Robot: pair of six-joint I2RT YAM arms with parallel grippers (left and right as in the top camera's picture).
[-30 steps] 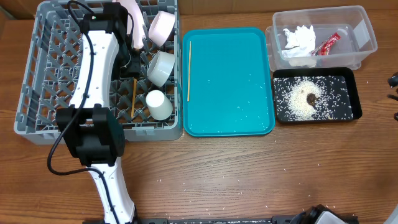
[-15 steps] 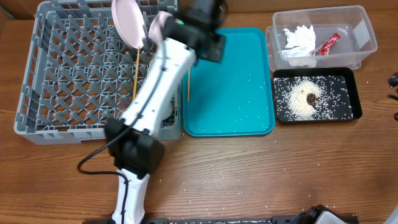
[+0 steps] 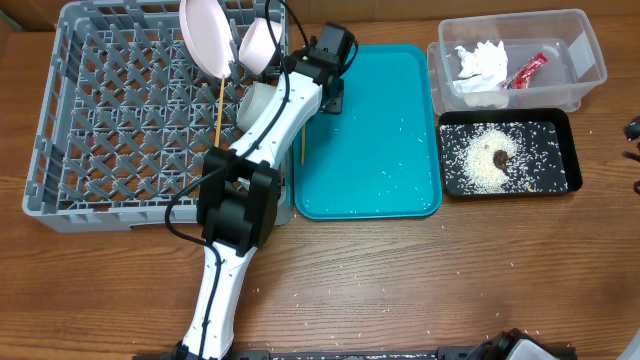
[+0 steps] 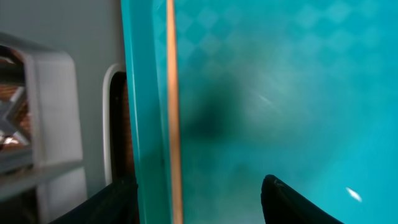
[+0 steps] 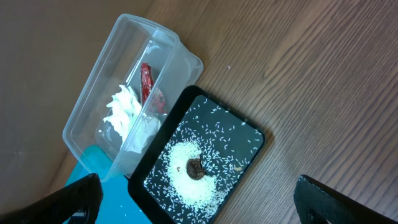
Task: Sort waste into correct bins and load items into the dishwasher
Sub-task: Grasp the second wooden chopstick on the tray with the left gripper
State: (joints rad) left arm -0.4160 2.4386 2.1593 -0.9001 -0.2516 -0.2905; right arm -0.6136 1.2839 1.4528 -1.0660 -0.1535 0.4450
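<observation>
Waste done: crumpled white paper napkin (image 3: 478,62) and red shiny wrapper (image 3: 527,68) in clear plastic tub (image 3: 590,45); white rice grains (image 3: 485,165) in black tray (image 3: 573,160). Grey plastic dish rack (image 3: 100,110) holds pale pink round plate (image 3: 203,35) and one wooden chopstick (image 3: 218,115). Second wooden chopstick (image 4: 169,93) lies on teal tray (image 3: 380,120), left end effector (image 4: 196,186) spread astride it. Right end effector (image 5: 198,183) spread, empty.

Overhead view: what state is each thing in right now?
Plate: standing on edge in rack.
Small dish: tilted in rack.
One chopstick: resting in rack.
Other chopstick: flat on teal tray.
Left gripper: open, astride that chopstick.
Right gripper: open, empty.
Clear tub: holds napkin, wrapper.
Black tray: holds rice.
</observation>
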